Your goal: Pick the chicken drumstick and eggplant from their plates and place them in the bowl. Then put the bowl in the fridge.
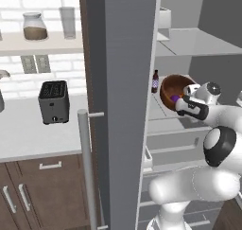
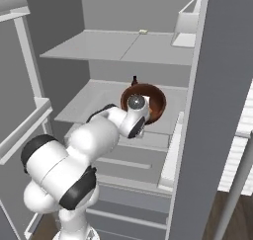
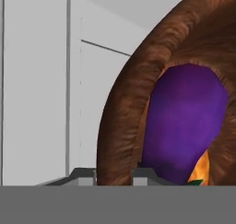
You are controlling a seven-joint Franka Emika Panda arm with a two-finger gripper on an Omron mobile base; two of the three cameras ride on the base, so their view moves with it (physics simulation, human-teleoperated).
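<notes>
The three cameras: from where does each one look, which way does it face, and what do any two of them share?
Left base view: behind the arm's left, facing the open fridge; white arm at lower right, counter with toaster beside.
Right base view: behind the arm's right, facing the fridge shelves; arm at lower left.
Hand view: on the hand, facing the bowl holding the eggplant from close up; jaws at the bottom.
Shared: both base views show the arm, bowl and bottle.

Home kitchen, rendered. Evidence: open grey fridge [image 1: 124, 82] with pale shelves [image 2: 123, 46] and drawers, small dark bottle [image 1: 155, 81] on a shelf. Left of it: white tabletop [image 1: 28, 134] carrying a black toaster [image 1: 54, 101], white brick wall, brown cabinets [image 1: 42, 191] below, wall shelf with a jar [image 1: 35, 26].
</notes>
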